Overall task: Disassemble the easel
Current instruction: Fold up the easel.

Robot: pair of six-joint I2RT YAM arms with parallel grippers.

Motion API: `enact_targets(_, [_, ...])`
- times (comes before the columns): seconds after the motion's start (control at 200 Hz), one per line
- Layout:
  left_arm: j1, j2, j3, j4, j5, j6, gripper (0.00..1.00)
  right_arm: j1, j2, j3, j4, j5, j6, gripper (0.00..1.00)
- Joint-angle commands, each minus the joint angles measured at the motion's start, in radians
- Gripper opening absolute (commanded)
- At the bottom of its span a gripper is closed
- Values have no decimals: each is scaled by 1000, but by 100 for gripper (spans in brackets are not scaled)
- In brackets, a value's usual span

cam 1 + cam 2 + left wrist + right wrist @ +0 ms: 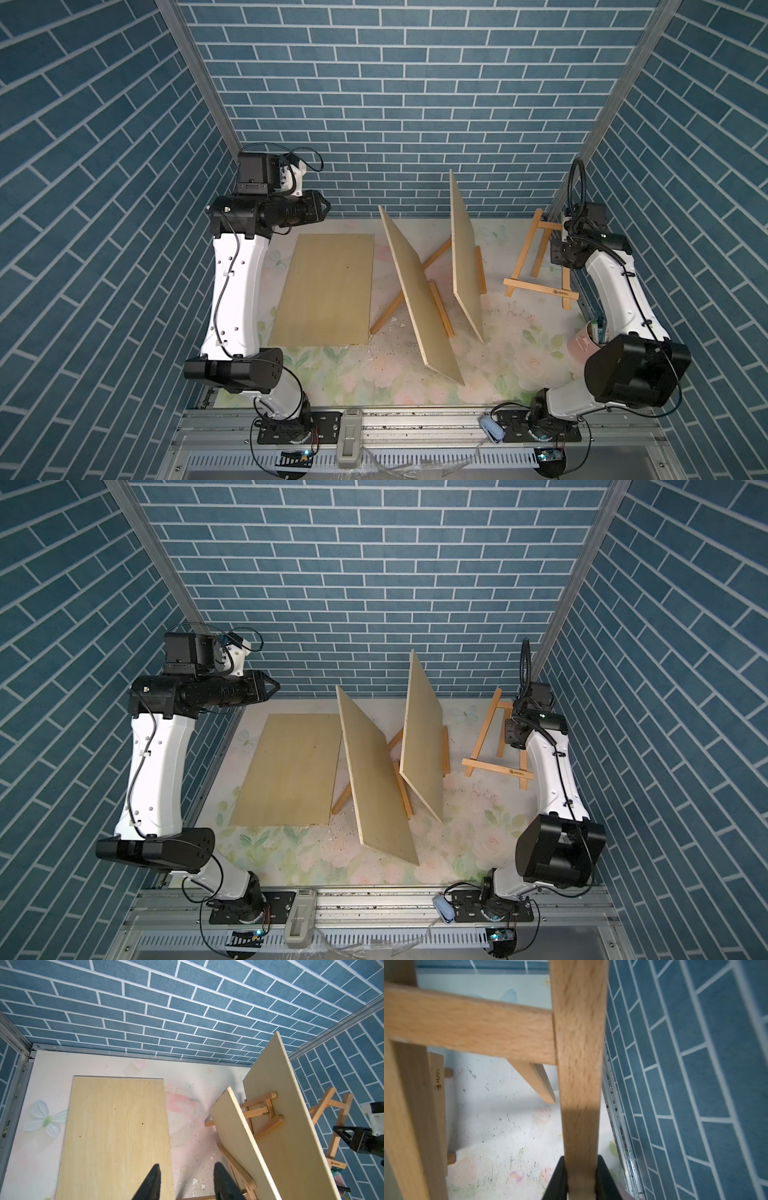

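My gripper [581, 1162] is clamped on an easel leg [579, 1053], black fingers [557, 1176] pressing on both sides of it. The leg runs straight up the frame, blurred. A crossbar [467, 1026] joins it from the side. The other front leg [404, 1118] sits at the frame edge, with another easel's logo strip [438, 1105] beyond it. The back leg [538, 1082] angles down, tip on the bench [500, 1126]. The bench is white, floral and speckled with dark marks. A blue brick wall [695, 1064] stands just beside the held leg, with a metal rail [617, 1126] at its base.
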Motion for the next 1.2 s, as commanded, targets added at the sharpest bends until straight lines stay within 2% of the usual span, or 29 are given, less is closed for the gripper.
enact_targets(0.0, [6,11,34,12,17,6,44,-8,41,62,35,-50,22,0])
enact_targets(0.34, [10,17,34,13,3,12,42,-9,234,153,131,-51,-31,0])
enact_targets(0.69, [13,3,20,-3,-18,8,41,-11,461,270,204,-24,-143,0])
enact_targets(1.195, [13,-34,20,-49,-50,-15,40,-52,693,355,247,-103,-223,0])
